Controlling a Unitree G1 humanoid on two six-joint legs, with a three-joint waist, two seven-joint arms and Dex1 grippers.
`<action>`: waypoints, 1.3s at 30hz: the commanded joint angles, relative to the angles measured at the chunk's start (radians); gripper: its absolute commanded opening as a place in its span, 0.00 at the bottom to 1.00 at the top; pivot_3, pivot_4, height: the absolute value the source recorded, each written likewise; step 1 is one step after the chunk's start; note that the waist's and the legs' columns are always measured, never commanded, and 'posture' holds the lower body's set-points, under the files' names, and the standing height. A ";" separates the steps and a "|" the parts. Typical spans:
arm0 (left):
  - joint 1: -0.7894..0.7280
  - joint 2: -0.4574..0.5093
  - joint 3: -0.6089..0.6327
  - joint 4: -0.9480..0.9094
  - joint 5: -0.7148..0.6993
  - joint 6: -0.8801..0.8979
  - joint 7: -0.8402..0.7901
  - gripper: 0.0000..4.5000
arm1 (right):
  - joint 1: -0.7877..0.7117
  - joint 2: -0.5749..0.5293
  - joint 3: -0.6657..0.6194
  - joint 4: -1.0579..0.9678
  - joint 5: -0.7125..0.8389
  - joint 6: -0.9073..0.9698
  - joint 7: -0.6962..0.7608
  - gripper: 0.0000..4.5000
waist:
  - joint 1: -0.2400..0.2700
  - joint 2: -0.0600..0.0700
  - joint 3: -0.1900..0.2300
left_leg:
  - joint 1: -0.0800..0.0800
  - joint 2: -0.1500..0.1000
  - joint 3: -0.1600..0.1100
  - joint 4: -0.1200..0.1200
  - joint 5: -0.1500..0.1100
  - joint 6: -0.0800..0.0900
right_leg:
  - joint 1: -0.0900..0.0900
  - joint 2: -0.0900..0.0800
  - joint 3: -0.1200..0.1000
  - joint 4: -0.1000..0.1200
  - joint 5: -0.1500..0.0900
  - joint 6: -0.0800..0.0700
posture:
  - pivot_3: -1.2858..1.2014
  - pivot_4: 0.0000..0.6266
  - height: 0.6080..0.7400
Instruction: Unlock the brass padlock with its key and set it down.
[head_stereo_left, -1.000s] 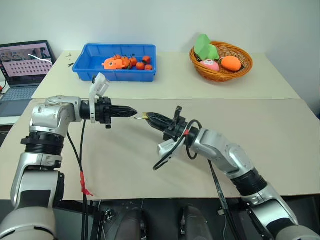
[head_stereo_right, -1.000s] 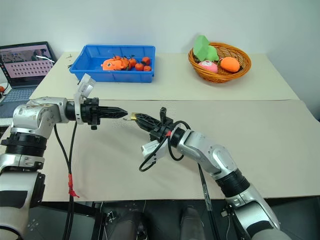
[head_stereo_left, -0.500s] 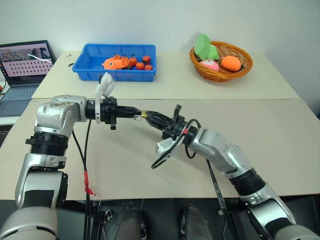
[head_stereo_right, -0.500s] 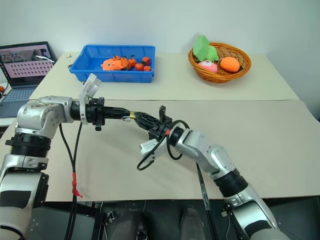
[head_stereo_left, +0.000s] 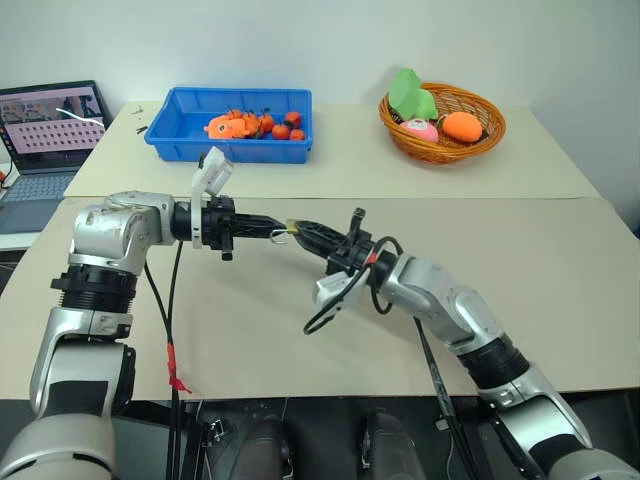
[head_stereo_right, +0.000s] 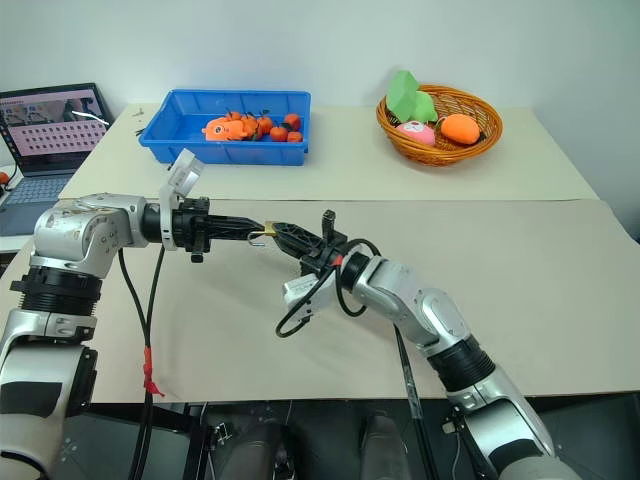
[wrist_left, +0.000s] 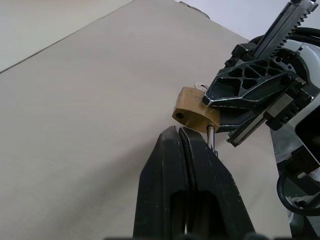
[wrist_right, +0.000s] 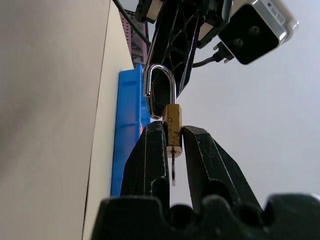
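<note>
Brass padlock (wrist_right: 172, 131) pinched by right end effector (wrist_right: 173, 145), shackle sprung; left end effector (wrist_left: 186, 150) pressed together on shackle: pull gently, steady, then lower to counter (head_stereo_left: 300, 340).

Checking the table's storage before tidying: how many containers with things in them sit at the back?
2: a blue bin at back left, a wicker basket at back right.

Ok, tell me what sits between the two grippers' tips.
The brass padlock, clamped in the right gripper, shackle swung open. In the left wrist view the shut left gripper meets it at the shackle leg.
</note>
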 joint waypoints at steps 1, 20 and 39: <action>-0.001 0.017 0.025 -0.033 0.002 -0.025 0.012 0.01 | -0.021 0.005 -0.044 -0.020 0.040 0.018 -0.023 0.05 | 0.000 0.000 0.000 | 0.000 0.000 0.000 0.000 0.000 0.000 | 0.000 0.000 0.000 0.000 0.000 0.000 | 0.52 0.24 0.43; 0.303 0.129 -0.034 -0.373 0.054 -0.250 -0.096 0.01 | 0.095 -0.014 0.027 0.085 0.293 0.050 0.267 0.05 | 0.002 0.000 0.000 | 0.000 0.001 0.000 0.001 0.000 0.000 | 0.000 0.000 0.000 0.000 0.001 -0.001 | 0.52 0.24 0.43; 0.354 0.156 -0.030 -0.334 0.087 -0.338 -0.079 0.00 | 0.083 -0.019 0.041 0.102 0.389 0.102 0.437 0.37 | 0.002 0.000 0.000 | 0.000 0.001 0.000 0.000 -0.001 0.001 | 0.001 0.000 0.000 -0.001 0.000 -0.001 | 0.52 0.24 0.43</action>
